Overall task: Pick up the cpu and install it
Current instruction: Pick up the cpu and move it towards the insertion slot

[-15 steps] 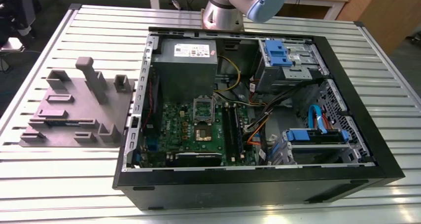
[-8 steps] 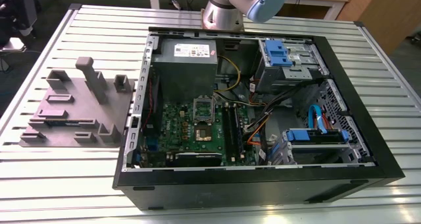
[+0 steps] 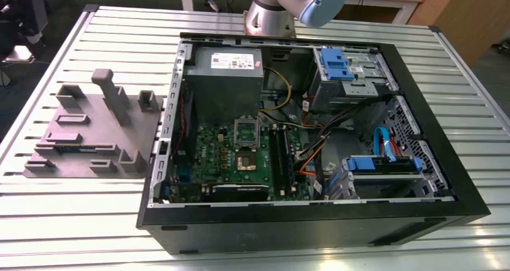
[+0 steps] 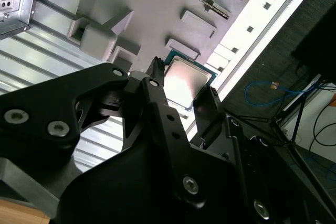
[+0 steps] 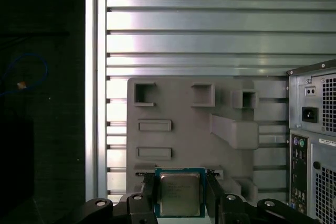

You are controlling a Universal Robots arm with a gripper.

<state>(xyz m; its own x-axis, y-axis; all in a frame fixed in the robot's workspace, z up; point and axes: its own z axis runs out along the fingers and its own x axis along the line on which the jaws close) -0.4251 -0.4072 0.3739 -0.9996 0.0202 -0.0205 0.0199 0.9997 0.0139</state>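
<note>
The cpu (image 5: 180, 199) (image 4: 185, 82), a flat square chip with a silvery top and a green-blue rim, sits between my gripper's (image 5: 180, 195) (image 4: 184, 88) two black fingers (image 5: 149, 191) in both wrist views. The gripper is shut on it by two opposite edges. The chip hangs well above the grey fixture plate (image 5: 184, 145) (image 4: 157, 3) (image 3: 88, 134). In the exterior view the motherboard's socket (image 3: 245, 159) lies uncovered inside the open computer case (image 3: 311, 134), with its silver frame (image 3: 245, 128) swung up beside it.
The case stands on a slatted metal table (image 3: 104, 32), to the exterior view's right of the fixture plate. A grey power supply (image 3: 227, 62), blue drive brackets (image 3: 338, 62) and loose cables (image 3: 319, 145) crowd the case. The arm's base (image 3: 275, 11) stands behind it.
</note>
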